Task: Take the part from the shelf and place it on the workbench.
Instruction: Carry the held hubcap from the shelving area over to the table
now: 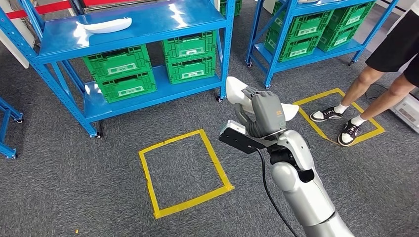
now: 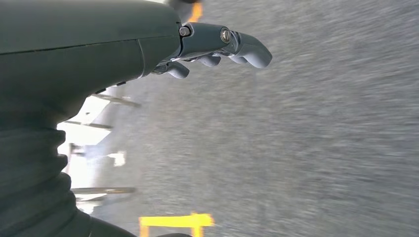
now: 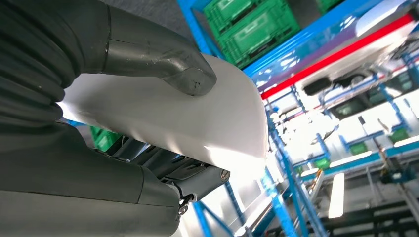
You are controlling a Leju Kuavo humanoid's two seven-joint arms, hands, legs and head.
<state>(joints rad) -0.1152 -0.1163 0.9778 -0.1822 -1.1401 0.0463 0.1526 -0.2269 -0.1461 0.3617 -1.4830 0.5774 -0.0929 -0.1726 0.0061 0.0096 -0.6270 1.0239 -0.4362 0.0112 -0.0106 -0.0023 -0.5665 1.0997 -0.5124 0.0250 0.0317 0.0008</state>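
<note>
One white part (image 1: 238, 92) in right hand (image 1: 264, 114) (another (image 1: 106, 25) shelved).

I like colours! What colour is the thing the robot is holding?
White. The part in the right hand shows best in the right wrist view.

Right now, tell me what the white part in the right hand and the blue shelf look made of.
White part: likely molded plastic, smooth and semi-gloss, with a soft sheen along its curved edge.
Blue shelf: probably painted steel; glossy boards mirror the lights, and the uprights are thin and perforated.
Right hand grips the part.
</note>
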